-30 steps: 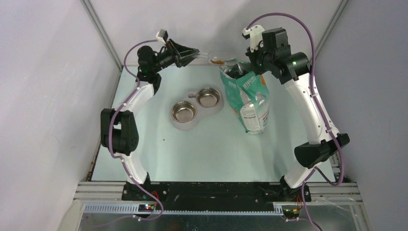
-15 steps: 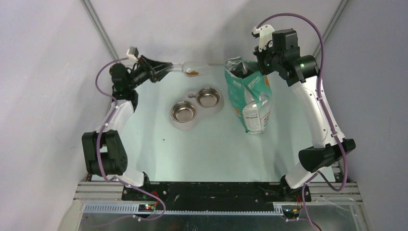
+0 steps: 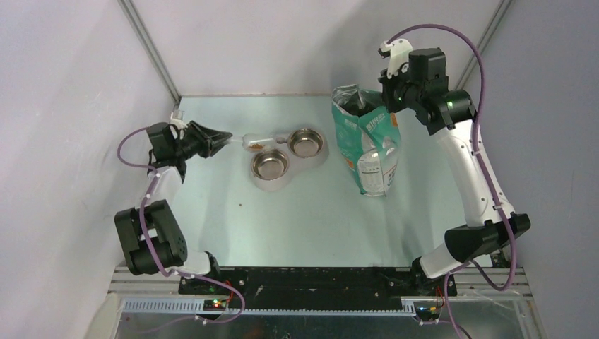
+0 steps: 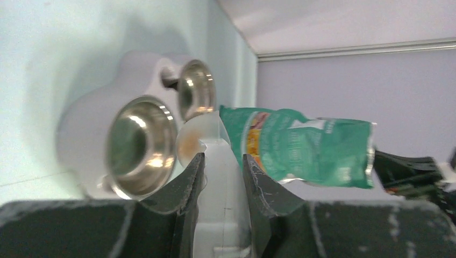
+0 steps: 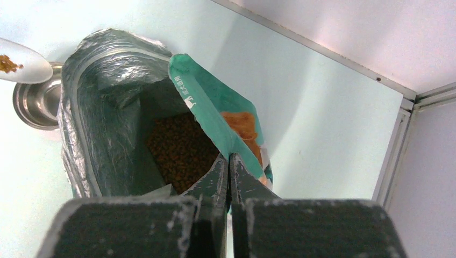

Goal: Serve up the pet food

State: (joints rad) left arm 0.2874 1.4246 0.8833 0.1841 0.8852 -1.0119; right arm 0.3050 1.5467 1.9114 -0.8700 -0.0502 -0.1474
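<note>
Your left gripper (image 3: pixel 227 139) is partly closed on the handle of the clear plastic scoop (image 3: pixel 258 143), with one finger (image 4: pixel 185 185) on each side of the handle. The scoop lies roughly level. A small heap of brown-orange pet food (image 3: pixel 256 146) sits in its bowl end. That end is just beside the left edge of the white feeder (image 3: pixel 300 169), close to the nearer steel bowl (image 3: pixel 270 164). You cannot tell whether it overhangs that bowl's rim. The farther steel bowl (image 3: pixel 306 143) sits just behind in the same feeder. Right of the feeder, the teal-green bag (image 3: pixel 371 152) stands upright on the table (image 3: pixel 311 226) with its mouth open, and more pet food lies at its bottom. Your right gripper (image 5: pixel 229 161) is closed tight on the bag's rim, pinching the printed wall at the far right side.
</note>
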